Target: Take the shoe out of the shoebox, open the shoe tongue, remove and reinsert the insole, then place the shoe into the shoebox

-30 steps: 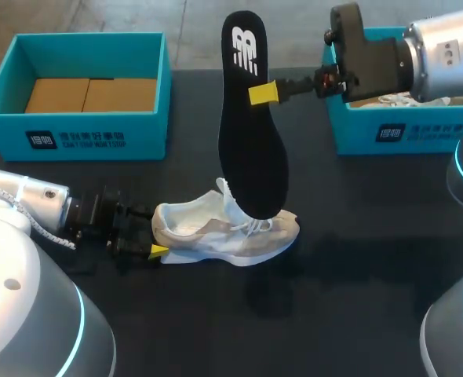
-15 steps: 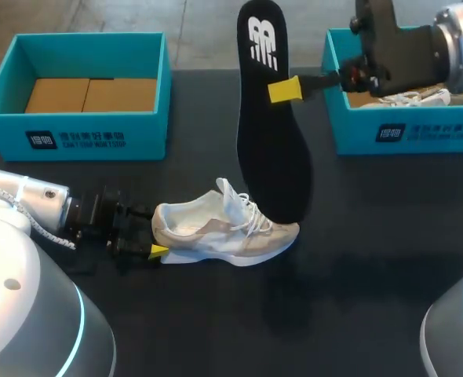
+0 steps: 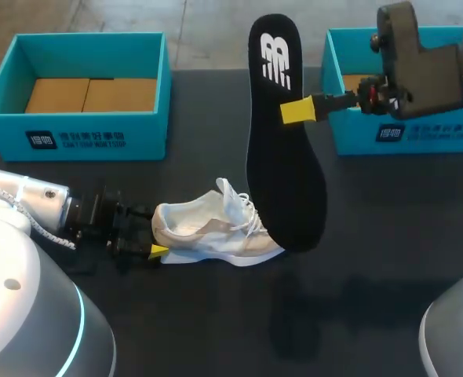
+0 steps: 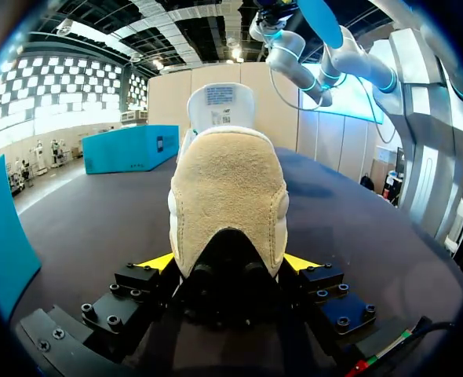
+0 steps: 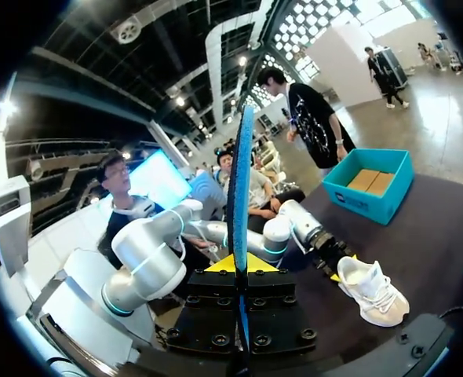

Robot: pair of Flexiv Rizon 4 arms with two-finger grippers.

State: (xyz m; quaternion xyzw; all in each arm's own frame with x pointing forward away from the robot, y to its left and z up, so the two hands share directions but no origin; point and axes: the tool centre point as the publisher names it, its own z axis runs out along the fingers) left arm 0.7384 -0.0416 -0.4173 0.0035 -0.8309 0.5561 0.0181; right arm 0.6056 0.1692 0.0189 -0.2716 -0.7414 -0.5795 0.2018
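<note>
Black insole pinched upright in right gripper, aloft at 1 o'clock from sneaker. Sneaker on table, heel clamped by left gripper at 9 o'clock.

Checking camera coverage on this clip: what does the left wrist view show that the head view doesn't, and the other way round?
Only left wrist: the tan heel of the shoe end on, both fingers of the left gripper pressing it from two sides. Only head: the logo face of the black insole, held up by the right gripper, and cardboard in the left shoebox. Both: the shoe on the table in the left gripper.
</note>
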